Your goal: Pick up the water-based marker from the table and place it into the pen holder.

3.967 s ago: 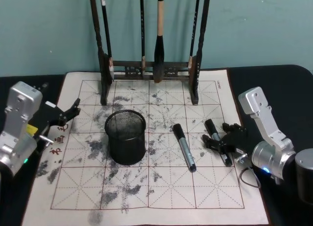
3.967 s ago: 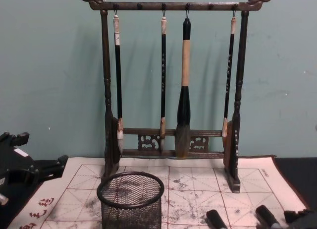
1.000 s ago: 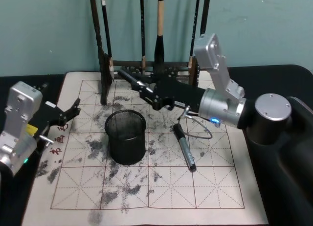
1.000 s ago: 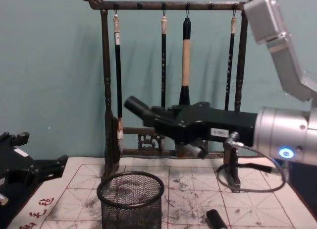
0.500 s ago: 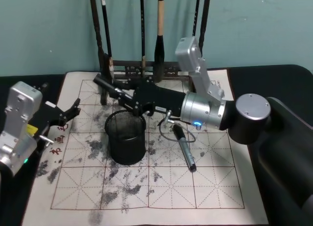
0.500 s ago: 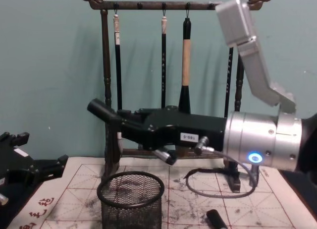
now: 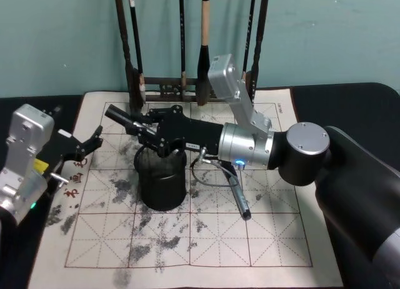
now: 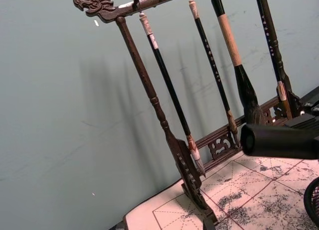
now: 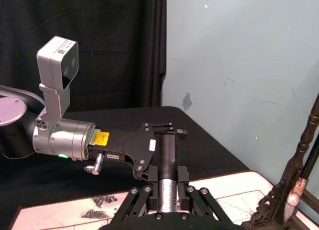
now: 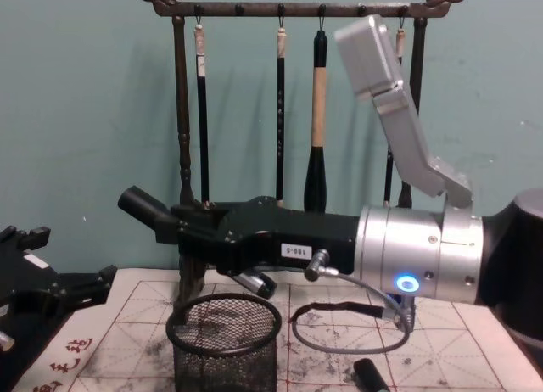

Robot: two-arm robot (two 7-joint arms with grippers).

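Head view: right gripper (image 7: 149,129) is clamped on the marker (image 7: 120,117), over the holder (image 7: 161,182) and overlapping its rim. The marker is tilted, its free end pointing past the rim to the robot's left. A second marker (image 7: 240,200) lies on the desk (image 7: 219,242) right of the holder. The left gripper (image 7: 95,139) sits at the desk's left edge, fingers spread, holding nothing.

Chest view: from the side, there is a gap between the right gripper and the holder's rim (image 10: 225,311), with the marker (image 10: 140,207) up and left of it.

Right wrist view: both fingers press the marker's barrel (image 9: 167,172), black on one part and grey on the other.

Left wrist view: the marker's blunt end (image 8: 276,140) hangs before the rack (image 8: 164,125), with the holder's mesh at the edge.
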